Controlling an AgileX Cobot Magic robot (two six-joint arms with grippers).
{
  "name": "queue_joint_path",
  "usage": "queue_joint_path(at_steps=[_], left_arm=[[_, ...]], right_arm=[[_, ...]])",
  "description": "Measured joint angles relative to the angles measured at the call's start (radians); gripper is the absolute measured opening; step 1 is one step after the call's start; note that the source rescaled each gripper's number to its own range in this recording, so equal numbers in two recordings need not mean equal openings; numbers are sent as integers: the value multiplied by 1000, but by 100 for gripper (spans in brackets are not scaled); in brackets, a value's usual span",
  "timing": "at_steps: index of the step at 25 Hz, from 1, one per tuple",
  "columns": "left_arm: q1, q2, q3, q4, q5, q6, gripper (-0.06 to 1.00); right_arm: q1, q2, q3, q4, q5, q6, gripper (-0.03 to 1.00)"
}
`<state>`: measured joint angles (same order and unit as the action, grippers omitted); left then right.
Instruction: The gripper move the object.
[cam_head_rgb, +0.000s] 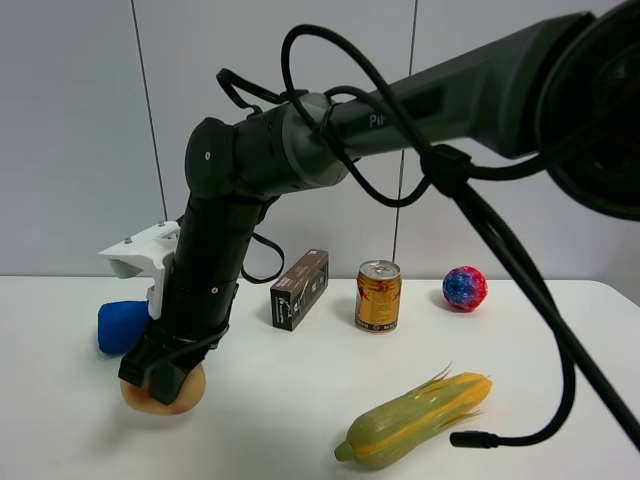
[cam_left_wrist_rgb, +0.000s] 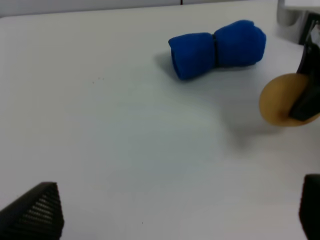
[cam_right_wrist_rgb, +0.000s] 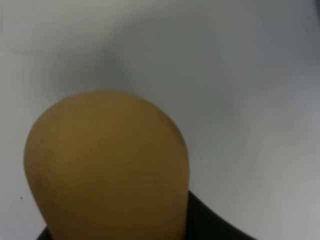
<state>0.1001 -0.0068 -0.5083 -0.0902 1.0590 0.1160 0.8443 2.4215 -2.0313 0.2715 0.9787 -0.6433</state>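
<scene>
The tan-orange potato (cam_head_rgb: 165, 392) is held just above the front left of the white table (cam_head_rgb: 300, 400). My right gripper (cam_head_rgb: 160, 372), a black claw on the thick dark arm reaching across from the right, is shut on the potato from above. The right wrist view is filled by the potato (cam_right_wrist_rgb: 107, 170), with a black finger (cam_right_wrist_rgb: 215, 227) beside it. The left wrist view shows the potato (cam_left_wrist_rgb: 280, 100) with a black finger (cam_left_wrist_rgb: 306, 97) against it. My left gripper (cam_left_wrist_rgb: 172, 215) is open and empty, well short of the potato.
A blue rolled cloth (cam_head_rgb: 122, 326) lies just behind the potato; it also shows in the left wrist view (cam_left_wrist_rgb: 217, 47). A dark box (cam_head_rgb: 299, 290), a gold-red can (cam_head_rgb: 378, 296) and a speckled ball (cam_head_rgb: 464, 288) stand further back. A corn cob (cam_head_rgb: 415, 432) lies at the front right beside a hanging cable end (cam_head_rgb: 475, 438).
</scene>
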Motion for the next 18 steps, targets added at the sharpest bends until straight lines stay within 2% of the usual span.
queue_joint_path(at_steps=[5,6,7,12,15,18], left_arm=[[0,0,0,0,0,0,100],[0,0,0,0,0,0,100],[0,0,0,0,0,0,100],[0,0,0,0,0,0,100],[0,0,0,0,0,0,100],[0,0,0,0,0,0,100]], right_arm=[[0,17,0,0,-1,-2,0],[0,17,0,0,-1,-3,3],[0,17,0,0,-2,-8,8],[0,17,-1,0,8,-42,61],[0,16,-1,0,14,-44,71],[0,-14,-1,-1,17,-40,73]])
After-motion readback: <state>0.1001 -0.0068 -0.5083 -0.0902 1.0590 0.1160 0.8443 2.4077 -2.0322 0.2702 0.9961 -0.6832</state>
